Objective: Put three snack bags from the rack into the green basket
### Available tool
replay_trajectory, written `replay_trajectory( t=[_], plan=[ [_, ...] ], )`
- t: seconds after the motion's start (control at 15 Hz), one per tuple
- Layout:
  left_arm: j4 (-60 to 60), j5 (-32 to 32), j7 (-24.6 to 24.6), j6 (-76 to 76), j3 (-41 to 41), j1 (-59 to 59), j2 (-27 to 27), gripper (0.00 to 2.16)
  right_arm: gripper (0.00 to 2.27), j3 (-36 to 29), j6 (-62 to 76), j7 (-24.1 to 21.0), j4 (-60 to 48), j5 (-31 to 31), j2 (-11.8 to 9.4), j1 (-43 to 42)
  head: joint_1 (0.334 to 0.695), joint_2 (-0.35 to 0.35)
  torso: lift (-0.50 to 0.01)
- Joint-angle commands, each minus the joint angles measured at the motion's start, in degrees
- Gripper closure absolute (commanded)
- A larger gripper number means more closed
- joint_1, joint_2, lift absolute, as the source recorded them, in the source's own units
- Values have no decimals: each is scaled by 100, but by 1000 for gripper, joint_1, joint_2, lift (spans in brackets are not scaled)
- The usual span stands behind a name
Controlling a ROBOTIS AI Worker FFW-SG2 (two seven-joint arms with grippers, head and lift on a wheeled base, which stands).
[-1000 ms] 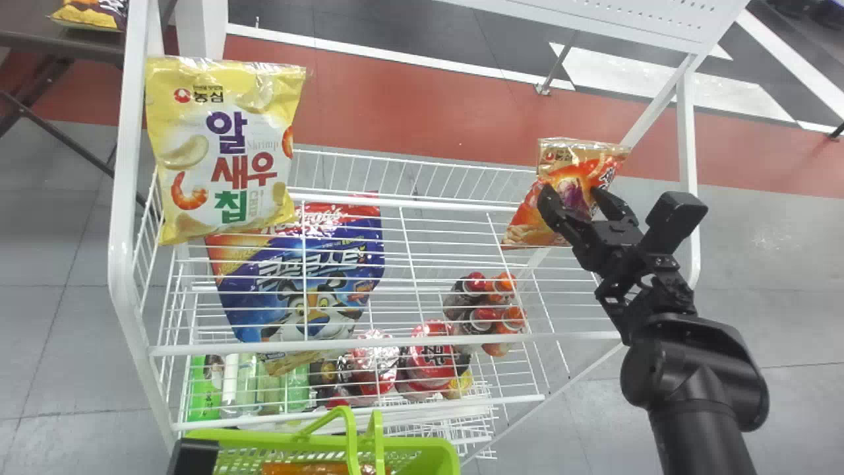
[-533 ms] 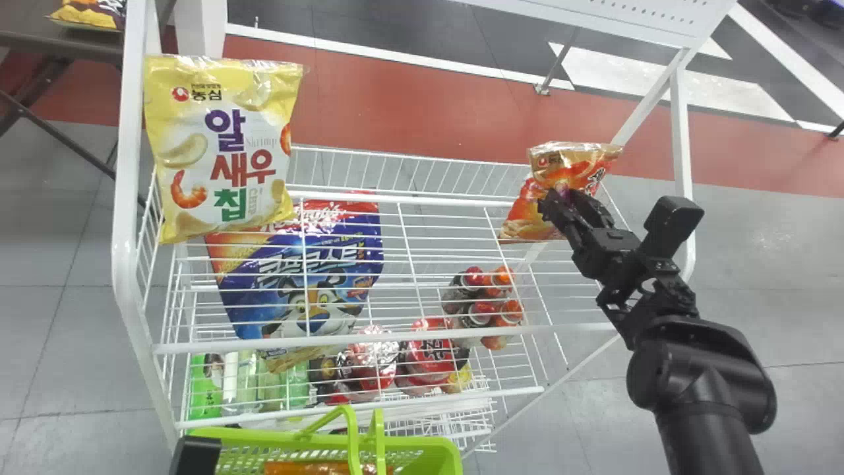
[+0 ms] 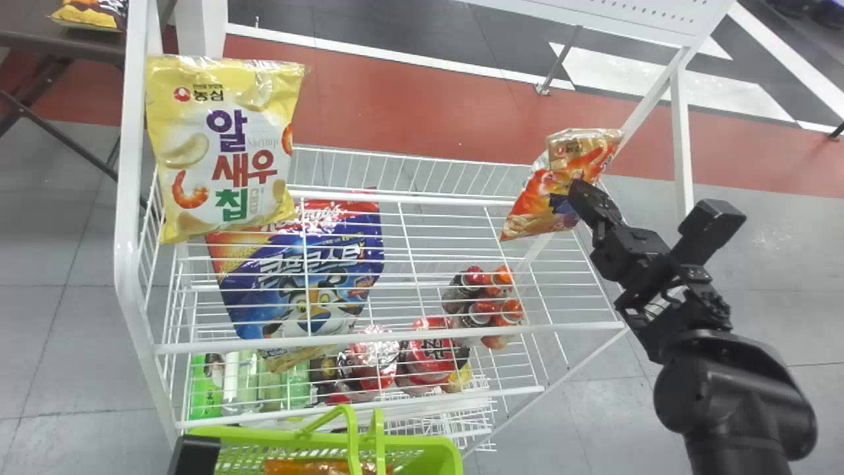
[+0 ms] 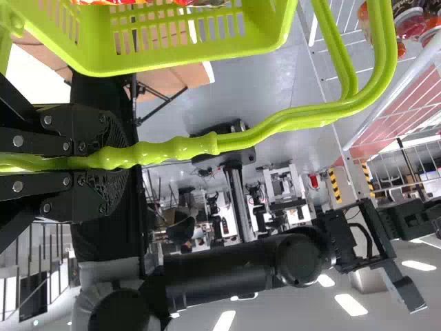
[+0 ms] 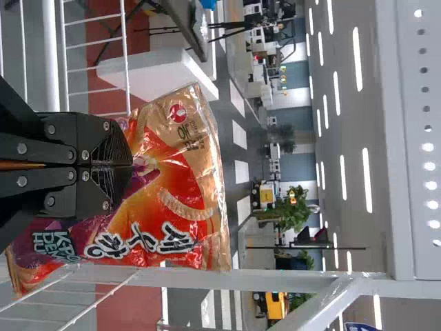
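Note:
At the rack's right end, my right gripper (image 3: pixel 580 192) is shut on an orange snack bag (image 3: pixel 527 214). In the right wrist view the closed fingers of the right gripper (image 5: pixel 131 165) pinch the front of the orange bag (image 5: pixel 182 183). A yellow shrimp chip bag (image 3: pixel 224 152) stands upright at the rack's left end. The green basket (image 3: pixel 445 455) is at the near edge, with an orange packet (image 3: pixel 306 468) inside. Part of my left gripper (image 3: pixel 194 455) shows beside it; in the left wrist view the left gripper (image 4: pixel 107 162) is shut on the handle of the basket (image 4: pixel 186 62).
The white wire rack (image 3: pixel 409 343) spans the middle. A blue cereal bag (image 3: pixel 303 277), cup noodles (image 3: pixel 428 353) and small bottles (image 3: pixel 484 307) lie behind its wires. White posts rise at both ends, and a dark table (image 3: pixel 59 39) stands at the far left.
The right gripper's fingers have gone from apart to shut on the orange bag, which has tilted and creased. The right wrist and forearm have swung to the right. The basket has hardly moved.

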State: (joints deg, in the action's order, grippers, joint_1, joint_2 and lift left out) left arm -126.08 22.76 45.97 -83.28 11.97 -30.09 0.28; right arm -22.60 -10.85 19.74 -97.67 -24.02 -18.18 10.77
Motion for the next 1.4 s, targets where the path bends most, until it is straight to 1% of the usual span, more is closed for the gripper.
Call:
replay_trajectory(
  t=[0.0,0.13,0.2,0.33,0.47,0.53,0.6,0.73,0.8,0.93,1.13,1.27,1.33],
  plan=[
    [-13,0,0,0,7,-5,-2,1889,2236,-157,-352,30,-754,-296,60,355,695,-350,0],
    [-31,0,-9,0,16,-14,7,1889,2236,-306,-1161,293,-1562,-533,122,610,695,-350,0],
    [-31,0,0,0,16,-14,7,1889,2236,-385,-1899,557,-2010,-647,122,725,695,-350,0],
    [-31,9,0,0,16,-23,-2,1889,2236,-508,-2848,1014,-2766,-779,315,971,695,-350,0],
    [-39,0,0,0,25,-23,-2,1889,2236,-754,-3903,1471,-3417,-1113,465,1190,695,-350,0],
    [-31,0,-9,18,25,-32,-2,1889,2236,-842,-4395,1576,-3733,-1228,544,1287,695,-350,0],
    [-22,0,-9,18,25,-32,-11,1889,2236,-983,-5028,1673,-4067,-1395,579,1366,695,-350,0],
    [-22,0,-9,35,25,-32,-11,1889,2236,-1317,-6768,1726,-4594,-1658,570,1472,695,-350,0],
    [-22,0,0,35,25,-32,-11,1889,2236,-1422,-7137,1779,-4726,-1693,570,1595,695,-350,0],
    [-13,0,0,53,25,-41,-20,1889,2236,-1554,-7788,2060,-4823,-1728,579,1823,695,-350,0],
    [4,-9,0,53,34,-41,-37,1889,2236,-1607,-7923,2368,-4770,-1579,553,2157,695,-350,0],
    [13,-17,-9,53,51,-23,-37,1889,2236,-1563,-7923,2578,-4647,-1553,482,2219,695,-350,0],
    [13,-17,-18,53,69,-23,-37,1889,2236,-1422,-7923,2605,-4594,-1491,429,2333,695,-350,0]
  ],
)
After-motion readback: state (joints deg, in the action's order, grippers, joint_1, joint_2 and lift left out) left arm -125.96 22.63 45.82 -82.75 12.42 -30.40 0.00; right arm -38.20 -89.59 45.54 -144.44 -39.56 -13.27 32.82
